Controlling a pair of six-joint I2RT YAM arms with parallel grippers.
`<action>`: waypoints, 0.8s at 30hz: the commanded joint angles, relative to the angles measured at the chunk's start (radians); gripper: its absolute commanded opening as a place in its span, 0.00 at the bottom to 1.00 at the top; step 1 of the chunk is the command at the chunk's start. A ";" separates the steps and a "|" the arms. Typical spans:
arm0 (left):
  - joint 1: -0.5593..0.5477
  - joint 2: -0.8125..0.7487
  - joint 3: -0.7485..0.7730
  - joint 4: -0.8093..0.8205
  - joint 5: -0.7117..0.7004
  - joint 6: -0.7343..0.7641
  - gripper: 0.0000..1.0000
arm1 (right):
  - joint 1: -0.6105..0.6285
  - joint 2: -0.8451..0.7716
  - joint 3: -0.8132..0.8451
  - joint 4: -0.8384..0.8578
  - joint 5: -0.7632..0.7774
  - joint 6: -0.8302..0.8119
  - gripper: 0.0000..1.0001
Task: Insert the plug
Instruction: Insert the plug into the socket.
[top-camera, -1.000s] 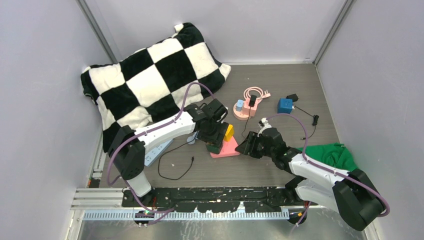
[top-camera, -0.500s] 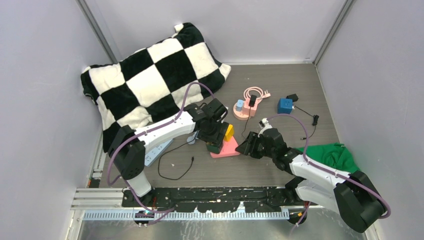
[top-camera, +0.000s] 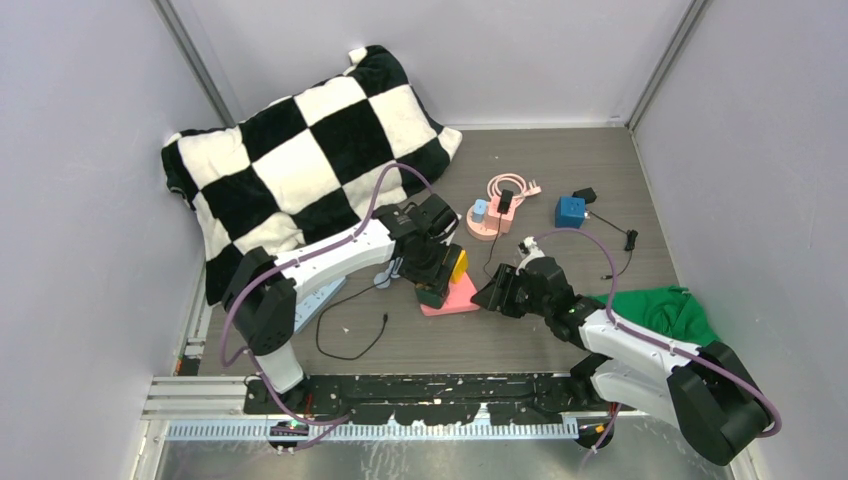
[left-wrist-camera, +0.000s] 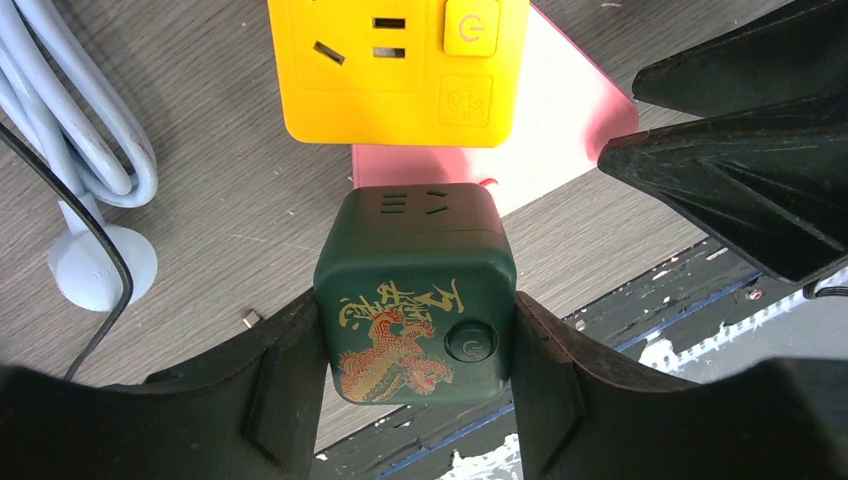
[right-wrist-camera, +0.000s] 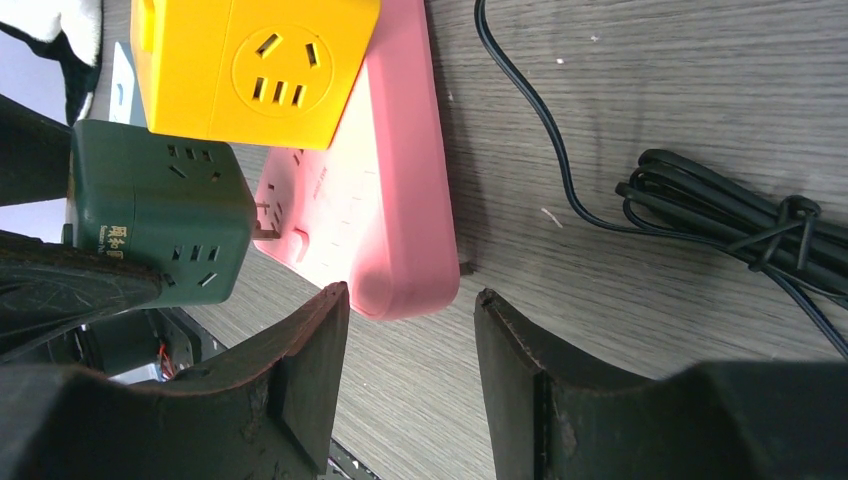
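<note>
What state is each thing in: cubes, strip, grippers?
green cube: in left gripper, prongs showing, not seated in pink strip.
yellow cube: sitting on pink strip.
pink strip: lying flat.
left gripper: shut on green cube.
right gripper: open, holding nothing.

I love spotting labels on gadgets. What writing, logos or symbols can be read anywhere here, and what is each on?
Power sign, no letters: on the round button of the green cube.
Same power sign: on the square button of the yellow cube.
Gold brush-style characters above a dragon picture, green cube: too stylised to read.
Small white print on the green cube's side: too small to read.
No readable words or numbers elsewhere.
</note>
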 joint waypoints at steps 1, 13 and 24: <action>-0.001 0.021 0.016 -0.022 0.002 0.022 0.00 | 0.003 -0.020 -0.007 0.036 0.001 -0.001 0.54; 0.011 0.034 0.055 -0.037 -0.019 0.063 0.00 | 0.003 -0.021 -0.015 0.047 -0.003 0.001 0.55; 0.045 0.014 0.030 -0.024 0.019 0.068 0.00 | 0.003 -0.017 -0.018 0.058 -0.004 -0.001 0.55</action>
